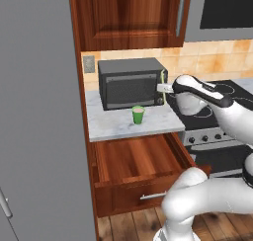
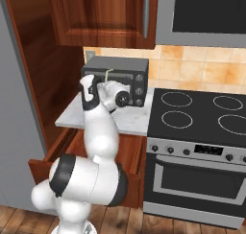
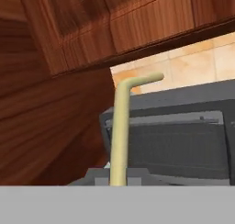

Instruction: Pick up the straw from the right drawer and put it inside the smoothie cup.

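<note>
The jaws pinch the straw [image 3: 120,131], held upright in the air in front of the microwave [image 1: 131,83], bent tip uppermost. Below and to the left, the smoothie cup [image 1: 138,115] stands near the bench [image 1: 113,124] front edge with bare marble on both sides. Beneath that edge the right drawer [image 1: 133,158] hangs pulled out.

The gripper [image 1: 161,88] hangs in front of the black microwave [image 1: 131,83], closed on the upright straw [image 1: 163,82]. The green smoothie cup [image 1: 138,115] stands on the marble counter [image 1: 111,121] below. The right drawer [image 1: 133,162] is pulled open.
</note>
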You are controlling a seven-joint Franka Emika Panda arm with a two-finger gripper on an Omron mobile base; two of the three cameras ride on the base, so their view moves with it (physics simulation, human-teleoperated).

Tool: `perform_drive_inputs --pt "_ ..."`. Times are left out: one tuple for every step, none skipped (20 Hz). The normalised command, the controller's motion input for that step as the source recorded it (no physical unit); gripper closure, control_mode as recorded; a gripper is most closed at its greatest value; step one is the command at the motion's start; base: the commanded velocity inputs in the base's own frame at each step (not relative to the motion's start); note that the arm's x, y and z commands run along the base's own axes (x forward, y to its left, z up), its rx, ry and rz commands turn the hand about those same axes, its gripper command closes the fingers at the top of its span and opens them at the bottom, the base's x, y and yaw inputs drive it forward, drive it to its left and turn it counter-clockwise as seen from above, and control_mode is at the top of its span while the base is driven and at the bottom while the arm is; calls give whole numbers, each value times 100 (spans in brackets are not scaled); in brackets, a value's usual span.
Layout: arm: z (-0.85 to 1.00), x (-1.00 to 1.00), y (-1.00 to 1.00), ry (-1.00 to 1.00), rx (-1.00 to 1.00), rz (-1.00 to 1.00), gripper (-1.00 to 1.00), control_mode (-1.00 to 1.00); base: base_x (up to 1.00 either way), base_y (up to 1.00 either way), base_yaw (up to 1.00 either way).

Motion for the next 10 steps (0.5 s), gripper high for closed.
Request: perform_drive_inputs --pt "4 4 0 -50 0 25 100 -100 0 0 0" --pt "1 6 0 -49 1 25 100 -100 0 0 0" --pt "0 6 0 -48 1 25 100 -100 0 0 0" --pt "0 10 0 -46 0 24 100 -100 0 0 0" --pt "0 15 0 -44 0 23 100 -100 0 0 0" --pt "0 19 0 -42 0 22 100 -100 0 0 0" --pt "0 22 0 -38 0 20 100 -100 0 0 0" --pt "0 29 0 -33 0 17 100 -100 0 0 0" --pt "0 51 0 -14 0 12 100 -100 0 0 0" --pt "0 79 -1 0 3 5 100 -100 0 0 0"
